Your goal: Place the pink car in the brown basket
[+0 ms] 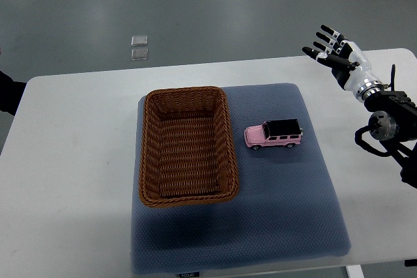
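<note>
A pink toy car with a black roof stands on the blue-grey mat, just right of the brown wicker basket. The basket is rectangular and holds nothing. My right hand is raised over the table's far right corner, well above and to the right of the car, its fingers spread and holding nothing. A dark shape at the left edge may be part of my left arm; no left hand shows.
The mat lies on a white table whose far edge runs across the upper part of the picture. Grey floor lies beyond, with two small clear squares on it.
</note>
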### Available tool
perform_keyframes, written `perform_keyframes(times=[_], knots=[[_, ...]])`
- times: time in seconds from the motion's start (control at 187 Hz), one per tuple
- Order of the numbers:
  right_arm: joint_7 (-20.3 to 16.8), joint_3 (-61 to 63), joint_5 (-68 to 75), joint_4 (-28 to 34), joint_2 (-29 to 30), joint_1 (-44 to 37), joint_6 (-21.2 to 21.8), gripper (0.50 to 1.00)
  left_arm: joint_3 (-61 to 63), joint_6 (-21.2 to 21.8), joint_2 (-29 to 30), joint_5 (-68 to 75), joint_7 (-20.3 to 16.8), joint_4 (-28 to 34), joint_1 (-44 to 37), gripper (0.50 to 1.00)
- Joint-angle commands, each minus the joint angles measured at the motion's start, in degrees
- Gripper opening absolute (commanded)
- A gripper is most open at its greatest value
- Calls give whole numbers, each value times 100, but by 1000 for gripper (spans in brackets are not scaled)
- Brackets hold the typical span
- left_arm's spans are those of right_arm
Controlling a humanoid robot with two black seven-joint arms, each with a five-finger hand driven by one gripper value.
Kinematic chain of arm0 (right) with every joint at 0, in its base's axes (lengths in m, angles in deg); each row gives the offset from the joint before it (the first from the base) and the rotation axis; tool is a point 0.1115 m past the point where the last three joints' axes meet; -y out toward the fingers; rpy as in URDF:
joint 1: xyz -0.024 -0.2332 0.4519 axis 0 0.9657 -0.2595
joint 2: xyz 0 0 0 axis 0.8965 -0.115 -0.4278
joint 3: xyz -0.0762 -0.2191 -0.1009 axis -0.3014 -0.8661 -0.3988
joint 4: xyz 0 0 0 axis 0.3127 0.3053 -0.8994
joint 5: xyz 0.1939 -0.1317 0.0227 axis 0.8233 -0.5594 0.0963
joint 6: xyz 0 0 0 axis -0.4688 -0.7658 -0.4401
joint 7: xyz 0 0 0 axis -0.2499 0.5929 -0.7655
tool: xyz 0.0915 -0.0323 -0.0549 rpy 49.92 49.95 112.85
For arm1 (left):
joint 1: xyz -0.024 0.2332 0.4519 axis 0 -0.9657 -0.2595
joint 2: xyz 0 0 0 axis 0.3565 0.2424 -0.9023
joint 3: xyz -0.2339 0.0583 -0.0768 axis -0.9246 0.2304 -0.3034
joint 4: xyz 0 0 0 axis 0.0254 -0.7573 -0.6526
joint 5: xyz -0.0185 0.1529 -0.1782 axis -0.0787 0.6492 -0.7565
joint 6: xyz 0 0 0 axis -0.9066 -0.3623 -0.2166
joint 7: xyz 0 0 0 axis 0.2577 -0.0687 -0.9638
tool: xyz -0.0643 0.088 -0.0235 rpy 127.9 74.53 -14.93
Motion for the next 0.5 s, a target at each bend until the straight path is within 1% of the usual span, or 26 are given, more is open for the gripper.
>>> perform_keyframes(times=[0.0, 0.497], knots=[[0, 0, 0, 0, -1, -1, 1, 911, -26, 1, 0, -1, 0, -1, 0, 1000], [0, -9, 0, 0, 26, 8, 19, 911, -26, 1, 0, -1, 0, 8, 0, 1000]])
